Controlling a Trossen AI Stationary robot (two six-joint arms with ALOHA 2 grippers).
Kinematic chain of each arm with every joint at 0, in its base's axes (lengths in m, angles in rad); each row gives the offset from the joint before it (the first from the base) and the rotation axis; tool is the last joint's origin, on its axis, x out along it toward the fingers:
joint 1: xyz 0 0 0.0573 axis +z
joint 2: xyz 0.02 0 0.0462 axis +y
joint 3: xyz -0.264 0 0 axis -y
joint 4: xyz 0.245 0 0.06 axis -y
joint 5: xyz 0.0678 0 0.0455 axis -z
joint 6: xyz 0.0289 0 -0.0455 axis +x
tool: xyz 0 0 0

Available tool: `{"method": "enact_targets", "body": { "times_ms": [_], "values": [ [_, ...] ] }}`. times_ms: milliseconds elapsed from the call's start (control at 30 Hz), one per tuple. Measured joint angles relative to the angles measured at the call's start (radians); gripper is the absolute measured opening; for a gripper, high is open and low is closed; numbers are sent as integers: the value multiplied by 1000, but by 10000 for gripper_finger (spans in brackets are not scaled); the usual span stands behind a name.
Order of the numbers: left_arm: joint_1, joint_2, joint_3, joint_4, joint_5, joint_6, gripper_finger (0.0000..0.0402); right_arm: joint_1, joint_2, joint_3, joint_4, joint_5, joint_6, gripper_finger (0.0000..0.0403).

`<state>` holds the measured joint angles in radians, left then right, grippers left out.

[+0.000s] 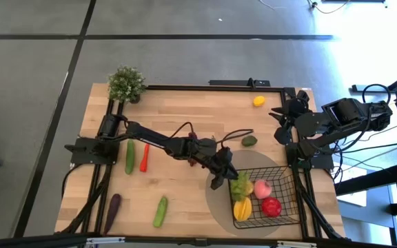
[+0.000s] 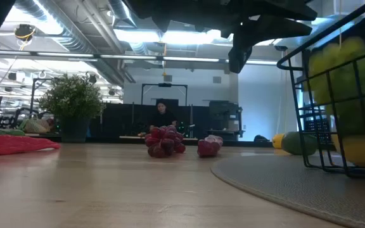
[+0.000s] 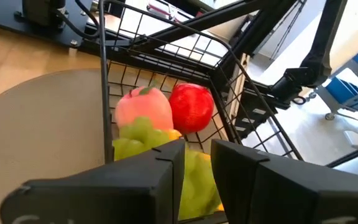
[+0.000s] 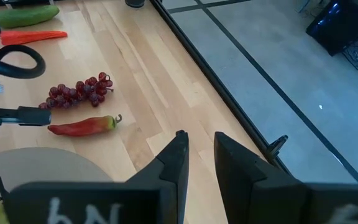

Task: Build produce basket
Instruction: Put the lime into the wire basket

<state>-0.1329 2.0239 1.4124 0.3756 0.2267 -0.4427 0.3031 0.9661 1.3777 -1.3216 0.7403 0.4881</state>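
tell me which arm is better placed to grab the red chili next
Left, probably. The left claw hangs at the basket rim over the green grapes, and the red chili lies on the table just beyond it. The right claw is parked at the table's right edge, farther off.

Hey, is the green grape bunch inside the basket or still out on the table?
Inside. The green grapes lie within the wire basket, beside the peach and red apple, under the left gripper.

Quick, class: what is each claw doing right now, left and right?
Left claw: over the basket edge, fingers slightly apart, holding nothing, green grapes beneath it.
Right claw: parked at the table's right edge, narrow gap, empty.
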Motion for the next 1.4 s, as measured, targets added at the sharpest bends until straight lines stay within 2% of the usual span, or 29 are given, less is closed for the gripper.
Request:
{"method": "enact_targets", "body": {
  "times_ms": [233,467,567,767,933,1133,1300,1400],
  "values": [
    [25,-5,0,-2,53,-1,68,0,0,0,0,-7,-3,69],
    [72,-54,2,-19,82,15,66,0,0,0,25,-84,-62,69],
    [94,-101,-2,-106,73,44,62,1,0,0,53,-126,-112,69],
    [136,-229,5,-368,-55,92,61,2,0,0,128,-229,-228,69],
    [159,-343,4,-610,-166,-48,60,2,1,0,203,-293,-320,69],
    [144,-427,5,-826,-295,-249,60,2,1,0,230,-374,-414,69],
    [126,-456,5,-1062,-353,-417,60,2,2,0,232,-421,-418,69],
    [117,-463,3,-1264,-361,-563,60,2,2,0,234,-421,-418,69]
  ]
}}
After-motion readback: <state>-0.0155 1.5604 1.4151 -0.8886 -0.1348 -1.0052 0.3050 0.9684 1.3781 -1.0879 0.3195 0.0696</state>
